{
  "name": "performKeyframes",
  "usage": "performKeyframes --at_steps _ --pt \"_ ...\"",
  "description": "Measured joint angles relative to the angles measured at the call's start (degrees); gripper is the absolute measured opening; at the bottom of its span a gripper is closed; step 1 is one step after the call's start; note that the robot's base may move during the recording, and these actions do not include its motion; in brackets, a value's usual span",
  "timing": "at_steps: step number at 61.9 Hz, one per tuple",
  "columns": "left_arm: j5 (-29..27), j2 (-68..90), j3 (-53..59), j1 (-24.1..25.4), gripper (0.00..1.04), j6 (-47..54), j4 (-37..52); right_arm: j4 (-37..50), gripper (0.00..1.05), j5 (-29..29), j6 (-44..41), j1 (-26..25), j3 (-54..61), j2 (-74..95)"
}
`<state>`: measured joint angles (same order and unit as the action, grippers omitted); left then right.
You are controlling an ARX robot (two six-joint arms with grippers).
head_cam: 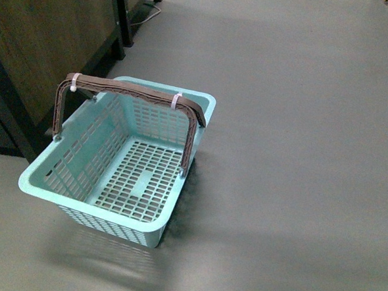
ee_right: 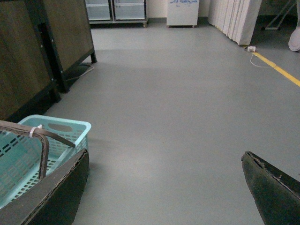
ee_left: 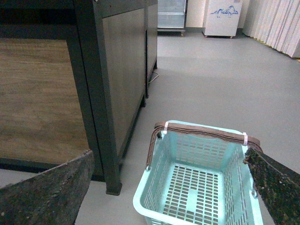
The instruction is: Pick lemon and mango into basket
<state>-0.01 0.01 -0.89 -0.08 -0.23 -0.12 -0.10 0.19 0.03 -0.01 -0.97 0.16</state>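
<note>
The light teal basket [head_cam: 123,174] stands on the grey floor with nothing inside it, its brown handle [head_cam: 134,92] upright and tied with white zip ties. It shows too in the left wrist view as the basket [ee_left: 197,187], below my open left gripper [ee_left: 171,187]. The right wrist view catches one corner of the basket [ee_right: 28,154] beside my open right gripper [ee_right: 164,187], which hangs over bare floor. Neither gripper holds anything. The lemon and the mango are out of view. No arm shows in the front view.
A dark-framed wooden cabinet [head_cam: 41,50] stands close to the basket's left; the same cabinet [ee_left: 84,79] fills the left side of the left wrist view. A yellow floor line [ee_right: 281,70], white curtains [ee_right: 234,18] and white units [ee_right: 183,11] lie far off.
</note>
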Motion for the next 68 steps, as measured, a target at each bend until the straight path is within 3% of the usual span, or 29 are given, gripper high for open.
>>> performKeyframes --at_steps 33,37,40,60,68 --pt "-0.42 0.2 -0.07 -0.09 0.98 -0.28 -0.28 0.0 0.96 0.0 0.0 0.0 0.0 0.0" --pt "-6.25 7.8 -4.09 -1.97 0.98 -9.53 -9.64 0.0 0.96 0.0 -0.02 0.0 0.0 0.0" --pt "-6.03 12.74 -4.96 -2.23 0.98 -14.03 -8.96 0.0 0.96 0.0 0.0 0.0 0.0 0.0" --pt "1.55 50.58 -11.06 2.4 0.98 -33.99 19.43 0.0 0.96 0.0 0.0 0.0 0.0 0.0" --pt "1.22 73.26 -17.9 2.27 0.98 -44.35 31.17 0.0 0.96 0.0 0.0 0.0 0.0 0.0"
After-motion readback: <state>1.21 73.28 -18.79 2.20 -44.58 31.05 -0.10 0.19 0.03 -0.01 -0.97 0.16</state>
